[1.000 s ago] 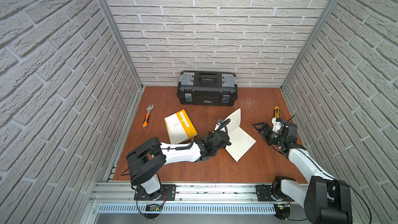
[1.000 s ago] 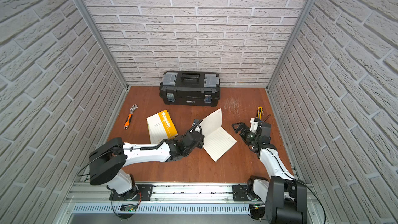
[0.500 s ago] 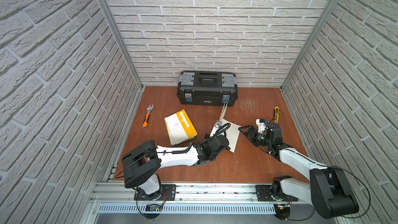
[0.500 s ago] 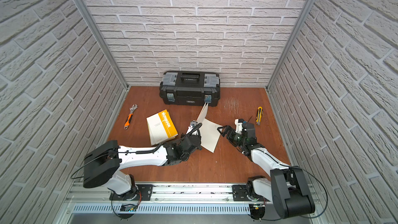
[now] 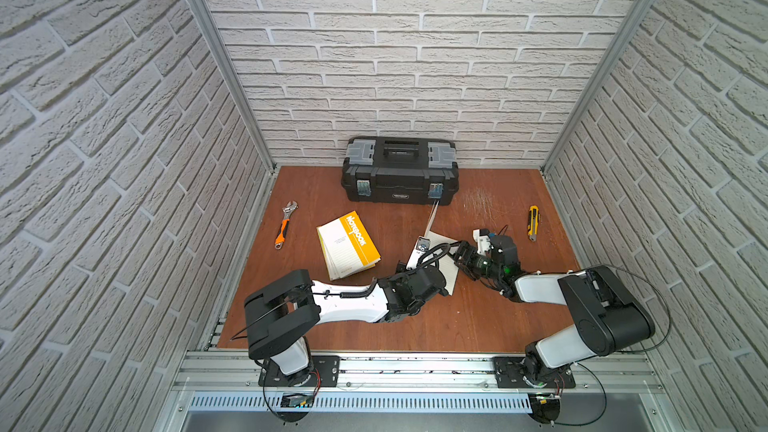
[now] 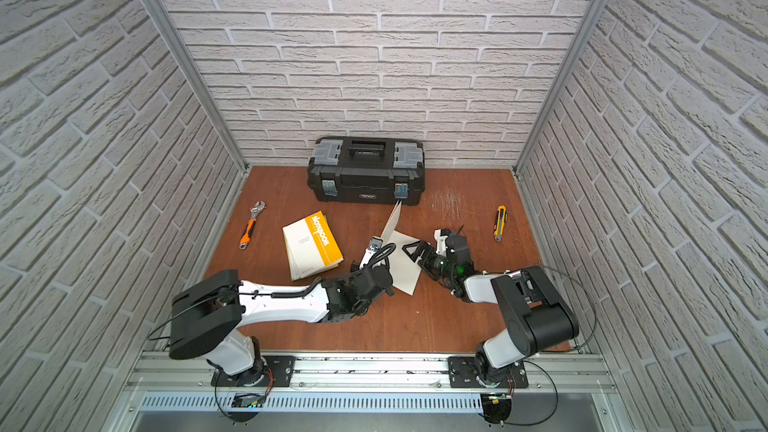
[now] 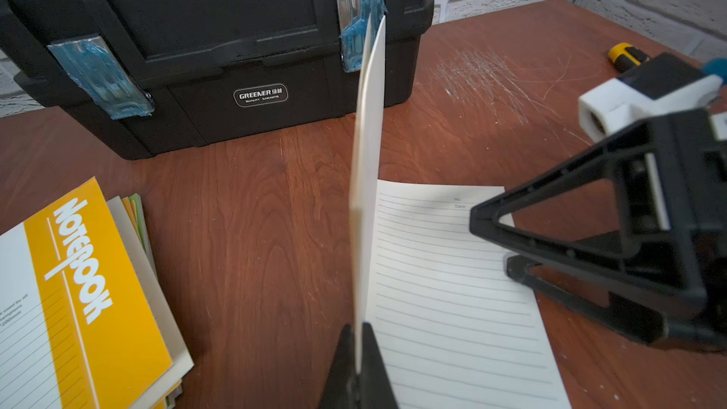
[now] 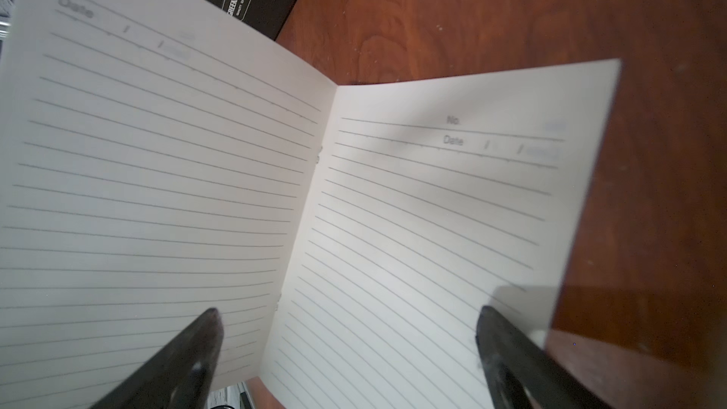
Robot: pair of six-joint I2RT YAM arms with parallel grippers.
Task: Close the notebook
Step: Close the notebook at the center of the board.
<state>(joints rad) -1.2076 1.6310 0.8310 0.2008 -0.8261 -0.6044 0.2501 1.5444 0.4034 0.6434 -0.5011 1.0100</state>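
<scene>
The open notebook lies mid-table with one lined page point(image 6: 405, 268) flat on the wood. Its other half point(image 7: 368, 120) stands upright, seen edge-on in the left wrist view and as a thin white sliver point(image 5: 431, 218) in a top view. My left gripper point(image 7: 358, 334) is shut on the near edge of that upright half. My right gripper point(image 6: 415, 253) is open, low over the flat page from the right. In the right wrist view its fingers spread across both lined pages point(image 8: 432, 210), right gripper point(image 8: 350, 310). One finger point(image 7: 484, 222) hangs over the page's outer edge.
A closed orange-and-white notebook stack point(image 5: 349, 245) lies left of the open one. A black toolbox point(image 5: 400, 176) stands against the back wall, just behind the upright half. An orange-handled wrench point(image 5: 284, 224) lies at the left and a yellow utility knife point(image 5: 533, 222) at the right.
The left half of the notebook has swung from leaning open to standing upright in my left gripper. My right gripper has moved left from beside the knife to over the flat page.
</scene>
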